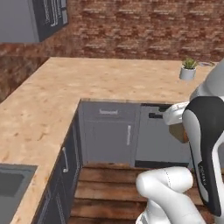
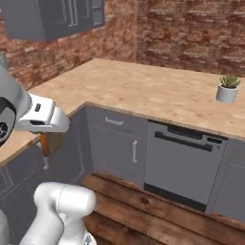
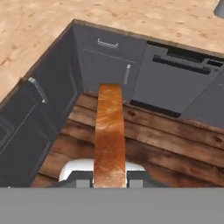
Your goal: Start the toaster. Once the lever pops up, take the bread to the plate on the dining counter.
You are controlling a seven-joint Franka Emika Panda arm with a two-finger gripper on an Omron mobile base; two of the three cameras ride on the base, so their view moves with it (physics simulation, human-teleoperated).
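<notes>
With the gripper pinching the bread edge-on at the centre of the hand view, above the wooden floor, carry it level and steady, since the plate is only partly in sight.

White rounded arm, glossy black joint band, small lettering

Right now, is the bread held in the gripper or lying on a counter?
Held. In the hand view the bread stands edge-on between the shut gripper fingers, above the wooden floor.
</notes>
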